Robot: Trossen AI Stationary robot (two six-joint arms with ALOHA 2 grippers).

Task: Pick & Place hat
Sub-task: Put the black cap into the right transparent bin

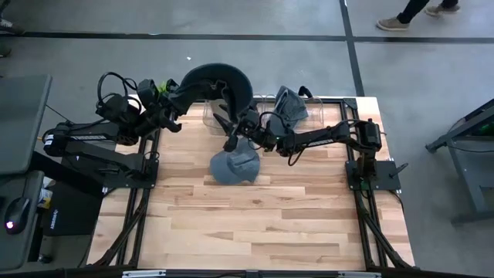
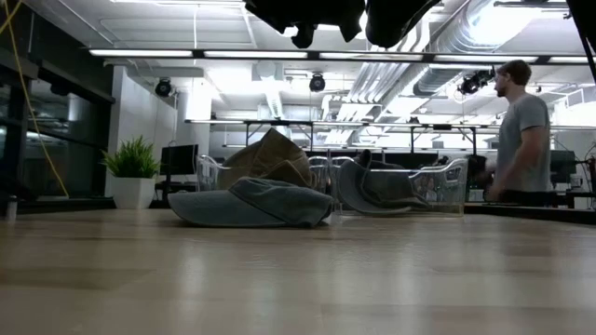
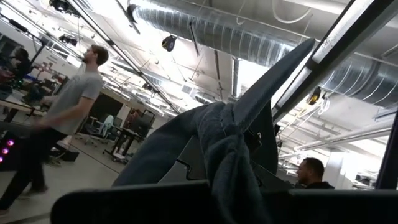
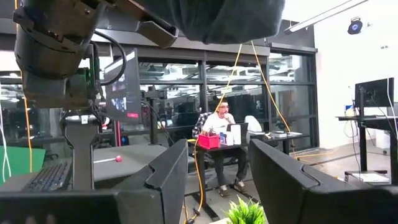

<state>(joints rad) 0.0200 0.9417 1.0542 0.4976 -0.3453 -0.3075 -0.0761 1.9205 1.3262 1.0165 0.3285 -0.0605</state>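
My left gripper (image 1: 184,91) is shut on a dark hat (image 1: 220,81), held high over the table's far middle; the hat is out of the low view (image 2: 307,14). My right gripper (image 1: 235,135) is open and empty in the air just right of and below that hat, its fingers (image 4: 168,180) spread. A blue-grey hat (image 1: 234,164) lies flat on the table (image 1: 255,224) below my right gripper. A brownish hat (image 2: 270,154) and a grey hat (image 1: 289,104) sit in clear bins at the far edge. My left gripper pinches a bunched fold of the dark hat's cloth (image 3: 229,155) between its two fingers, coming from the table's left. The hat is lifted clear of the table and spreads out beyond the fingers, toward the table's right.
Two clear plastic bins (image 2: 400,186) (image 1: 208,116) stand side by side at the table's far edge. The near half of the wooden table is bare. A person (image 2: 521,130) stands beyond the table, and another sits farther off (image 4: 221,124).
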